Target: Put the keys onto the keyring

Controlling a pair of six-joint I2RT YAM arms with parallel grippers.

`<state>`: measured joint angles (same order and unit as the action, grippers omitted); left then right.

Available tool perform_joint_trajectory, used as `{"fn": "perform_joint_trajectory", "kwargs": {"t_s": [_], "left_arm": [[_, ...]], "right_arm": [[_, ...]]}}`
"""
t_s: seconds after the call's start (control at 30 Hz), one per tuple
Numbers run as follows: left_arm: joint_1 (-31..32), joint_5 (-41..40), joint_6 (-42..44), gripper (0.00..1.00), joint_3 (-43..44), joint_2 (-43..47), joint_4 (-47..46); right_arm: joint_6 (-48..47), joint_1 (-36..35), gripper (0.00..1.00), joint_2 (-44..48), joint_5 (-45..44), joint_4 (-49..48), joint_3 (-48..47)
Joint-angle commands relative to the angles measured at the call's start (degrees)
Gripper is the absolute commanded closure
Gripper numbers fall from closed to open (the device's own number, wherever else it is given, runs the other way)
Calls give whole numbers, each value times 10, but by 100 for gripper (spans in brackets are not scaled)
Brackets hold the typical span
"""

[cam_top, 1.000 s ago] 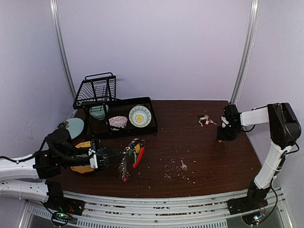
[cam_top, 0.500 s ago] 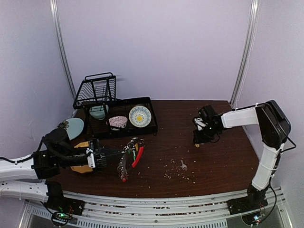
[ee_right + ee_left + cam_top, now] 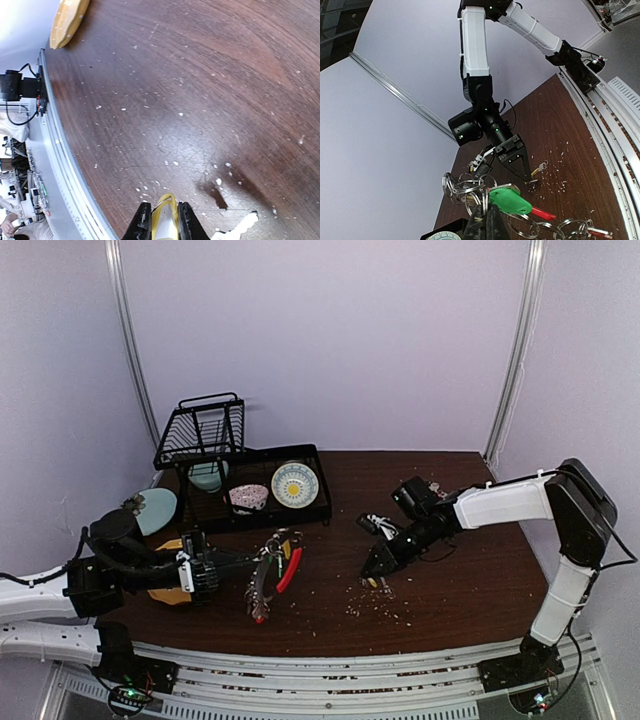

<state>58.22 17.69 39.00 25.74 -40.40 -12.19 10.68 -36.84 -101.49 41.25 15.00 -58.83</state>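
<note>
Right jaws brought a yellow key (image 3: 164, 216) over the speckled table (image 3: 470, 580).

Red-clipped keyring (image 3: 272, 570) held left, yellow key (image 3: 164, 220) gripped centre-right

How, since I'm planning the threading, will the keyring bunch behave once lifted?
Probably floppy: the keyring is loose linked rings and chain trailing from the left gripper's shut jaws. Likely to swing, being pinched at one edge only. Probably hefty for its size: mostly metal.
</note>
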Motion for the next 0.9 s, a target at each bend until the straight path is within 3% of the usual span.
{"fn": "perform_joint_trajectory", "kwargs": {"t_s": [0.0,0.23,0.37,0.47,0.77,0.87], "left_arm": [[-1,9,-9,100,22,6,-40],[-1,7,-11,100,21,7,-41],[-1,5,-10,100,21,6,-40],[-1,4,-10,100,21,6,-41],[-1,2,-10,100,20,5,-41],[-1,1,-10,100,20,5,-40]], "right_arm": [[7,4,95,3,30,-7,1],[42,58,94,-15,-157,41,-19],[32,63,79,-19,-254,79,-47],[32,72,74,-12,-339,107,-64],[22,73,61,22,-429,151,-77],[19,73,64,25,-432,147,-79]]}}
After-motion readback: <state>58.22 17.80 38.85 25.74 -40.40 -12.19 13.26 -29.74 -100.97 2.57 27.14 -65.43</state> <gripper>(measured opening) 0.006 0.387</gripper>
